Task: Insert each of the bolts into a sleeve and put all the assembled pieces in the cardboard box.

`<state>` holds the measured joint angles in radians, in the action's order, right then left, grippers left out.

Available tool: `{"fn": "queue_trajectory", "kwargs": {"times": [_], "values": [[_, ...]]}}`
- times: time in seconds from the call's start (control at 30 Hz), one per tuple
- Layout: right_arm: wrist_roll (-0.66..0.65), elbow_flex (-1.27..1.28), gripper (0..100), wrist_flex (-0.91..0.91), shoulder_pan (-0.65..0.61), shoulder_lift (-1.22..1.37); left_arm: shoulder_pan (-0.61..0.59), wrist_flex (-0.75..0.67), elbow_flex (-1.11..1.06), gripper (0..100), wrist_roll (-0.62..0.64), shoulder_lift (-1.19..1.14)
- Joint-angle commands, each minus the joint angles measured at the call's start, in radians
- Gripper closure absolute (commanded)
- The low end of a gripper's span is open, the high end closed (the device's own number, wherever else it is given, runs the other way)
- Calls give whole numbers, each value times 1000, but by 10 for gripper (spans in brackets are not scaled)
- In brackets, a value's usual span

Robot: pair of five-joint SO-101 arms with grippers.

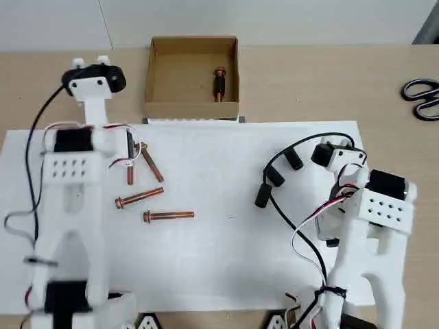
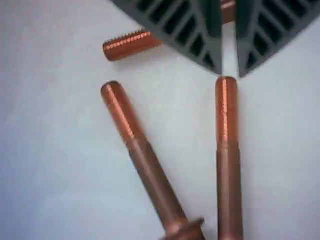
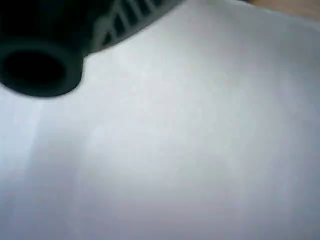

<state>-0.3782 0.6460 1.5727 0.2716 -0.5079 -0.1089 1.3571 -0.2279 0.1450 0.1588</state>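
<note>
While the wooden bench carries the whole setup, the work sits on the white sheet laid over it. The cardboard box is at 12 o'clock off the sheet, with one assembled piece already inside. Scissors lie at 2 o'clock, well apart from everything.

Left gripper is at 9 o'clock on the sheet, low over the bolts. Its jaws are nearly together with only a slit between them, clamped on nothing. One bolt runs crosswise under the jaws. Four bolts lie loose, close together.

Right gripper is at 3 o'clock; can't tell its jaw state. A black sleeve sits right by its jaw, bore facing the wrist camera; held or not, can't tell. Three more sleeves lie loose just beside that arm.

Handling, my read:
- Bolts look like stiff, smooth metal, light and round, so they'll likely roll or skate if nudged. Jaws need to open first, then take one across mid-shank. Leave the threaded tip free for insertion.
- Neighbours are close, so pick an outer one to avoid knocking the rest.
- Sleeves are short and light, material unclear. Grip the outer wall, keep the bore unobstructed, and don't squeeze hard.
</note>
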Motion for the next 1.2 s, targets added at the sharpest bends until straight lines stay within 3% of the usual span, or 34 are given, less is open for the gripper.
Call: {"fn": "queue_trajectory", "kwargs": {"times": [0.0,0.37,0.67,1.17], "values": [[-12,-3,994,-16,10,-28,0,12,91,994,2,-112],[-11,-2,994,-19,8,-28,-3,11,254,993,-6,-402],[-11,-2,994,-19,8,-28,-5,5,375,923,-28,-477],[-11,-2,994,-21,8,-22,-28,5,524,924,-38,-646]]}}
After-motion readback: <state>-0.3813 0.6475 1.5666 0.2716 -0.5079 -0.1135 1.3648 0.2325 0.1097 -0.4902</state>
